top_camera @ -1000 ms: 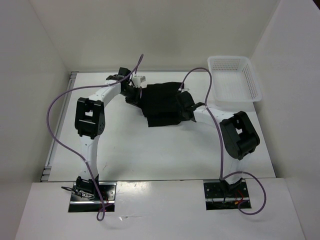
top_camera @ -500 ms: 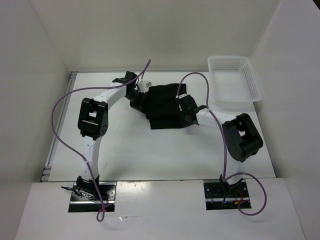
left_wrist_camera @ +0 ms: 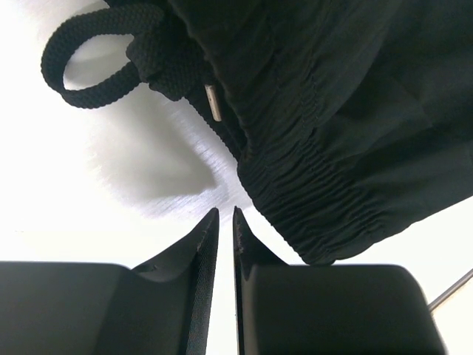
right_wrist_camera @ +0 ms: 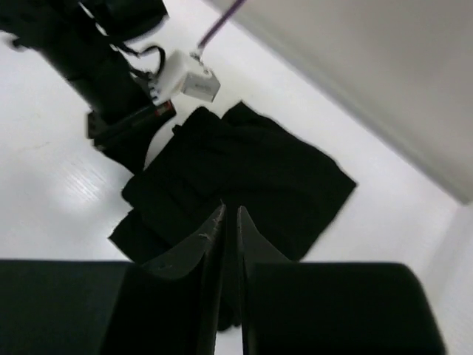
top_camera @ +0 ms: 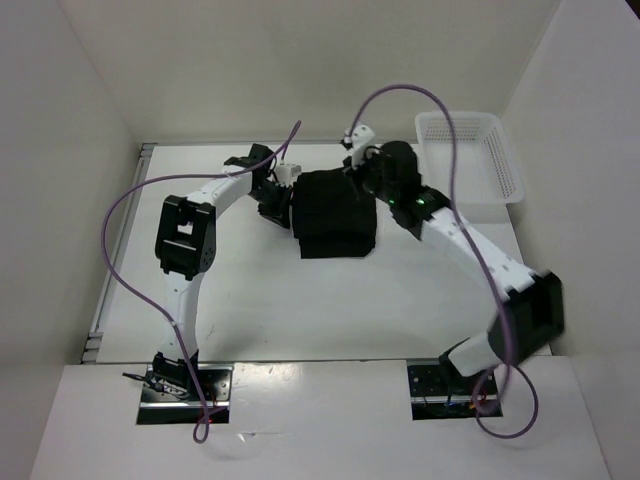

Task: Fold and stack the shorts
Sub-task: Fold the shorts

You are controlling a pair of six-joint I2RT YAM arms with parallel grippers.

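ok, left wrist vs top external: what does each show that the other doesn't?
Left wrist only: the drawstring loop, its metal tip, the gathered waistband, and the left claw all but shut on nothing, just clear of the shorts.
Top only: the basket at far right, the left arm, the right arm, the shorts' whole folded outline.
Both: the shorts lying on the table.

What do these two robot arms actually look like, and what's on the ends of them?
Both the left arm and right arm are slim white tubes joined by chunky black joint housings, bolted to metal base plates. A purple cable loops loosely along each. Each end effector, left and right, has two flat black fingers tapering to points.
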